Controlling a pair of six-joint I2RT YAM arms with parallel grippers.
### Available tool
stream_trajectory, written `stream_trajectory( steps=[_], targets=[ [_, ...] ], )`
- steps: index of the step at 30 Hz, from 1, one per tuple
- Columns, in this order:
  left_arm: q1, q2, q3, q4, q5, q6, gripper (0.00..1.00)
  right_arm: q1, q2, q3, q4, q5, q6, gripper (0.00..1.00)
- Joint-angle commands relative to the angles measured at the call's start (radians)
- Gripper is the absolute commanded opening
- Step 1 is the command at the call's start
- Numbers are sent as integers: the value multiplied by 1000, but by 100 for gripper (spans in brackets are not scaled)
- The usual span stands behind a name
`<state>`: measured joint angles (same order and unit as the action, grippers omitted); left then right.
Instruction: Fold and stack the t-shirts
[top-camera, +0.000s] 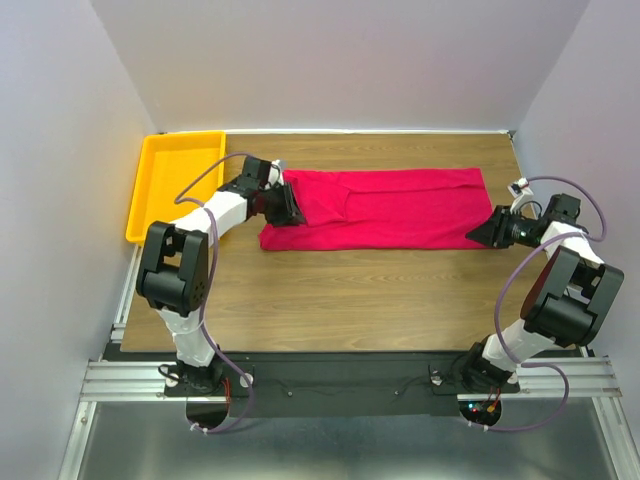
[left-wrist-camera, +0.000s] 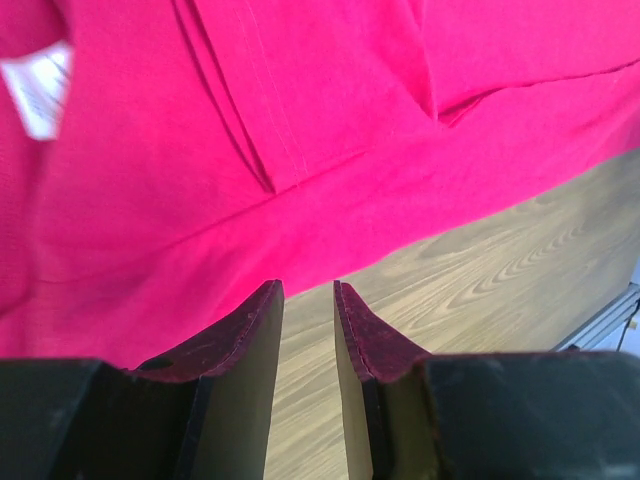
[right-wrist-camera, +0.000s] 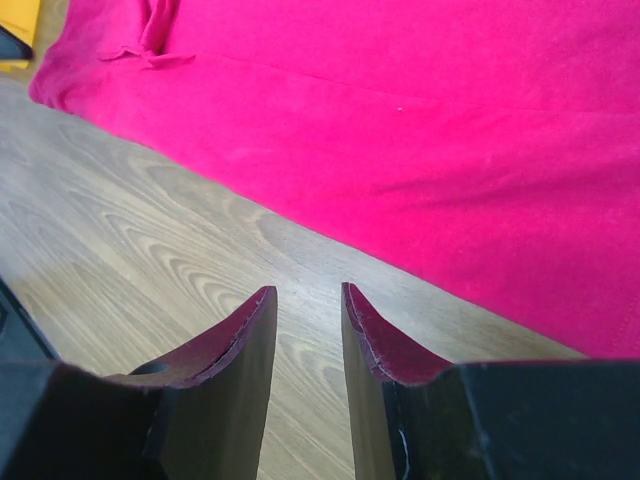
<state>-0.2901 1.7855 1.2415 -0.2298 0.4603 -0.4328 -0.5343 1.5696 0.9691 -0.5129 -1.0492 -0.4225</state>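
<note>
The crimson-red t-shirt (top-camera: 390, 208) lies folded into a long band across the far half of the table. In the left wrist view the t-shirt (left-wrist-camera: 200, 150) shows a folded sleeve and a white neck label (left-wrist-camera: 38, 88). My left gripper (top-camera: 290, 212) hovers at the shirt's left end. Its jaws (left-wrist-camera: 308, 285) are open, with bare wood between them just off the cloth's near edge. My right gripper (top-camera: 478, 235) sits by the shirt's near right corner. It (right-wrist-camera: 308, 288) is also open and empty, a little short of the t-shirt (right-wrist-camera: 450, 130).
A yellow tray (top-camera: 140, 200) stands at the table's far left, left of the shirt, and its corner (right-wrist-camera: 20, 25) shows in the right wrist view. Bare wooden tabletop (top-camera: 350, 300) stretches between the shirt and the arm bases. Walls close in the back and sides.
</note>
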Motion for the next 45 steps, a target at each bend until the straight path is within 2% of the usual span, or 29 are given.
stream_trajectory(
  steps=[1,12,32,36,37,39,40,43,45],
  targets=[
    [-32,-22,-36,141,-32,-89,38,7,-31,-3,4,-41,-13,38],
    [-75,97,39,138,-190,-198,38,5,-34,-12,4,-37,-18,38],
    [-73,207,119,107,-210,-193,38,5,-37,-12,4,-35,-18,38],
    [-73,215,134,107,-193,-185,29,5,-39,-10,4,-35,-15,38],
    [-73,218,139,106,-190,-182,23,4,-39,-10,4,-35,-15,38],
    [-72,222,153,99,-187,-176,17,3,-40,-10,4,-35,-16,38],
    [-73,224,159,98,-181,-172,10,3,-40,-10,4,-35,-15,38],
    [-73,229,180,92,-169,-167,0,3,-40,-10,4,-35,-15,38],
    [-72,226,188,87,-164,-167,0,3,-40,-10,4,-35,-15,38]
  ],
)
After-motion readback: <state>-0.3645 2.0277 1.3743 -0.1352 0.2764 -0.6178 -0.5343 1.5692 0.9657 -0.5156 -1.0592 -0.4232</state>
